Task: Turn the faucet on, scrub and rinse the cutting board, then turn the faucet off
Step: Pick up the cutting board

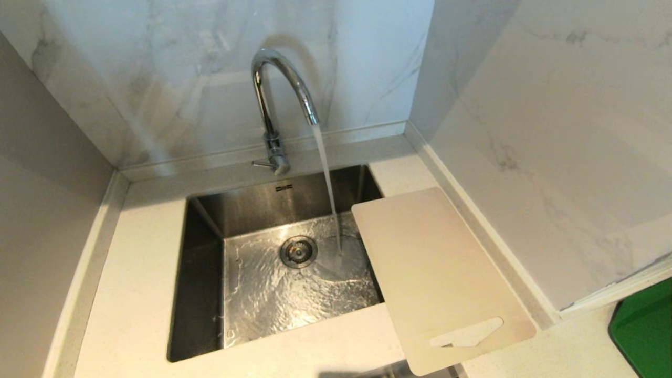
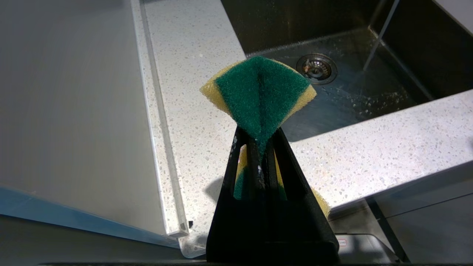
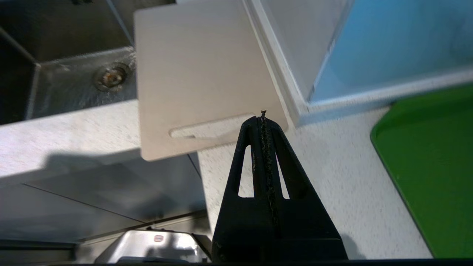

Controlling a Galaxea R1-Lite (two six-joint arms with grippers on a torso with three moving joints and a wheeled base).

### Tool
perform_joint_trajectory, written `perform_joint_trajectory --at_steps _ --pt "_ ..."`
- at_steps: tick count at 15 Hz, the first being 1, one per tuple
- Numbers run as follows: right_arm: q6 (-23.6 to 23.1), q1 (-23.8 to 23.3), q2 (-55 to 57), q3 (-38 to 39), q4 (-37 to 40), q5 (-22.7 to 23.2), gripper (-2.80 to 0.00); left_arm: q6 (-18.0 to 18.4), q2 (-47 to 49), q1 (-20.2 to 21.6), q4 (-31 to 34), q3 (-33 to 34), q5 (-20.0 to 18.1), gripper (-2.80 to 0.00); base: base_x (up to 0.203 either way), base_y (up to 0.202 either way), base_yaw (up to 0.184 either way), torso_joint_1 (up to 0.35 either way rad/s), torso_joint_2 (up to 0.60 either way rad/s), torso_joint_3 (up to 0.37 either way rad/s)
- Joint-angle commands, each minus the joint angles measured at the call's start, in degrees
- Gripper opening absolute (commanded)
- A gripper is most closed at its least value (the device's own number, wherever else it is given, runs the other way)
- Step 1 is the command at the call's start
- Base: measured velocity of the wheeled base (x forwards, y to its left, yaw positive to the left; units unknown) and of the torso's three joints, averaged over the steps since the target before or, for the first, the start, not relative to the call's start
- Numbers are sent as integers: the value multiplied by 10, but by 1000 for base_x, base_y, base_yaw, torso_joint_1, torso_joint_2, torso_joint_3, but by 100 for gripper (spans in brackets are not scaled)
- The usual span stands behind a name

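Water is discharged from the faucet (image 1: 278, 100) into the sink (image 1: 205, 220), and the cutting board (image 1: 436, 273) is laid flat on the tabletop (image 1: 136, 273) at the right, its far left corner overhanging the basin. The left end effector (image 2: 258, 138) is clamped on a green-and-yellow sponge (image 2: 258, 88) near the sink's left side. The right end effector (image 3: 263, 116) is held with fingers pressed together, empty, near the board's handle slot (image 3: 210, 130).
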Motion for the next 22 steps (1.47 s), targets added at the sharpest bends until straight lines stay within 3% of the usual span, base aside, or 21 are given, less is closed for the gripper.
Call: perform_joint_trajectory --at_steps 1,7,14,16,19,22 --pt "1 0 108 -96 7 22 -280 0 0 0 0 1 0 -280 0 0 0 0 0 0" --pt "-22 0 308 -246 19 103 -280 -1 0 0 0 1 0 -280 0 0 0 0 0 0" --pt "-105 3 536 -315 22 170 -280 -1 0 0 0 1 0 -280 0 0 0 0 0 0" --pt "-154 21 576 -326 30 172 -280 -1 0 0 0 1 0 -280 0 0 0 0 0 0" --pt "-266 34 607 -354 108 168 -280 -1 0 0 0 1 0 -280 0 0 0 0 0 0" --pt "-317 46 643 -412 186 141 -280 -1 0 0 0 1 0 -280 0 0 0 0 0 0"
